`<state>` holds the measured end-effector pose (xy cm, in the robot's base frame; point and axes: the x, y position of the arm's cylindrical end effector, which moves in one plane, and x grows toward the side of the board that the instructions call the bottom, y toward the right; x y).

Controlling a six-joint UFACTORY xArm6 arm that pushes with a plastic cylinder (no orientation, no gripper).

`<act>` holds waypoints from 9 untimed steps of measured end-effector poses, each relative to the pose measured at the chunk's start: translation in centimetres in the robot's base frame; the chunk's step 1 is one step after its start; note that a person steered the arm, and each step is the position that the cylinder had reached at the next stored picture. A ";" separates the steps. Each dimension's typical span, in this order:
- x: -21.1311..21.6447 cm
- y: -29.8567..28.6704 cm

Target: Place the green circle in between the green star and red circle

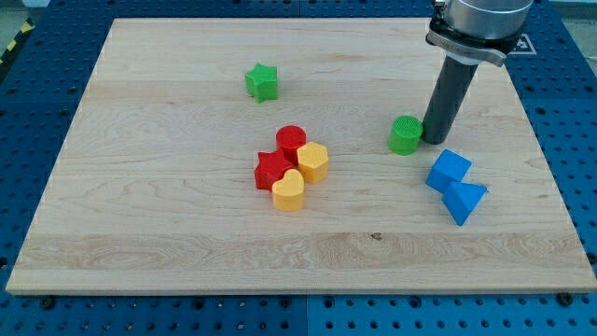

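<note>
The green circle [405, 135] sits at the view's right of centre. My tip [434, 140] is just to its right, touching or nearly touching it. The green star [262, 81] lies toward the view's top, left of centre. The red circle [291, 141] sits at the middle of the board, at the top of a tight cluster. The green circle is well to the right of both.
A red star [271, 170], a yellow hexagon [313, 161] and a yellow heart [289, 190] crowd against the red circle. A blue cube-like block [450, 170] and a blue triangle [464, 200] lie below and right of my tip. The wooden board [140, 233] ends near the blue blocks.
</note>
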<state>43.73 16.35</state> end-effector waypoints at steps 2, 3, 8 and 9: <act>1.3 -0.2; 2.0 -0.3; -2.3 -11.9; -5.0 -9.8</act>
<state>38.77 6.50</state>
